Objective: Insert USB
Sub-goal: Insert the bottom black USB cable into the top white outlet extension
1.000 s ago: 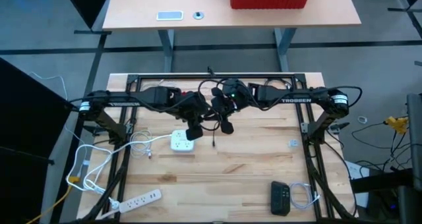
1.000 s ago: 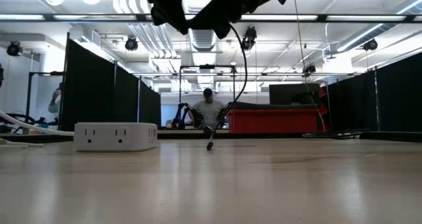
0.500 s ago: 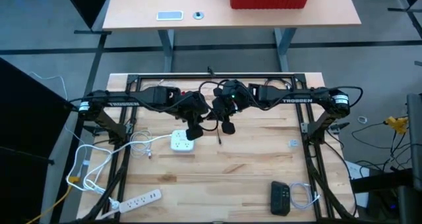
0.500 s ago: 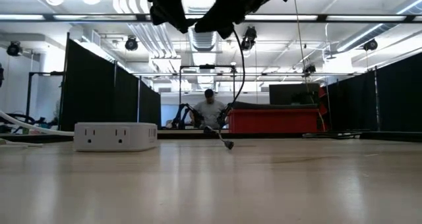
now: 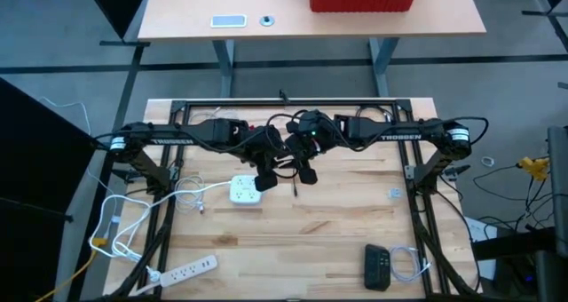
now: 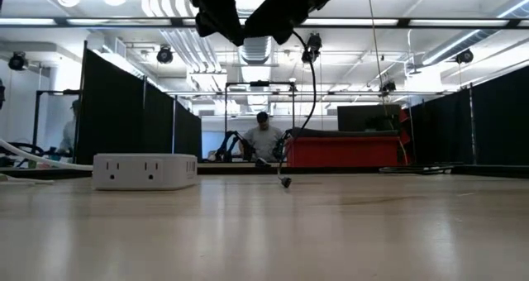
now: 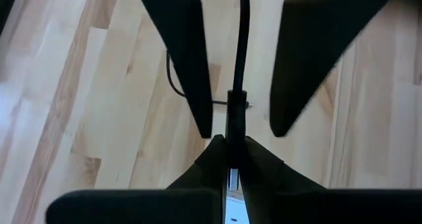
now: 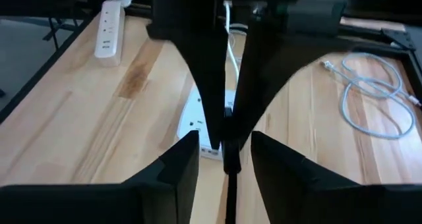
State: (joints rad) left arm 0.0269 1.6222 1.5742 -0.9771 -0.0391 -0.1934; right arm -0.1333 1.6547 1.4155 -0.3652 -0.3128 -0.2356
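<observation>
At frame centre we see the left gripper (image 5: 264, 181) jaws closed on the USB cable (image 7: 241, 46), the right gripper (image 5: 307, 172) jaws open.

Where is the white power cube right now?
In the high view the white power cube lies left of the table's centre, just below the left gripper, with its white cord trailing off to the left.

White lettering "TROSSEN" runs along the left arm (image 5: 169, 141) and again along the right arm (image 5: 397, 137), seen from above. No other text is readable anywhere.
</observation>
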